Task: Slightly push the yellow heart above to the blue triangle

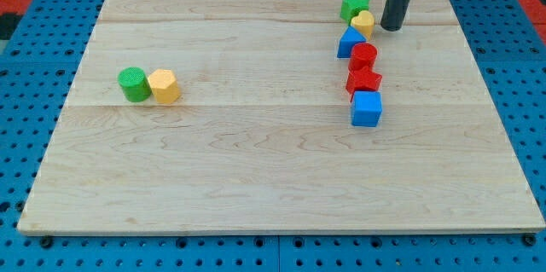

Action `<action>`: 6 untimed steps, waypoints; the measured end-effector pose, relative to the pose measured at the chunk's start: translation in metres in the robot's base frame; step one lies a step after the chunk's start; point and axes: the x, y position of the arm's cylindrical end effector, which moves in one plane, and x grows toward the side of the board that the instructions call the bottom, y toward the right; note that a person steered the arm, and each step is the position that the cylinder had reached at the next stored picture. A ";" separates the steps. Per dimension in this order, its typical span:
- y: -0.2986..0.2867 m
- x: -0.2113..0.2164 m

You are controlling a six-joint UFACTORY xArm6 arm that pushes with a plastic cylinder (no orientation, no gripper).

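The yellow heart lies near the view's top right, touching the blue triangle just below-left of it and the green star above-left of it. My tip is on the board just right of the yellow heart, a small gap away. The dark rod rises from it out of the view's top.
Below the blue triangle runs a column: a red cylinder, a red star and a blue cube. A green cylinder and a yellow hexagon touch at the view's left. The wooden board lies on a blue pegboard.
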 end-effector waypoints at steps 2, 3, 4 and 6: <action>-0.007 0.000; -0.009 0.000; -0.025 0.000; 0.027 0.011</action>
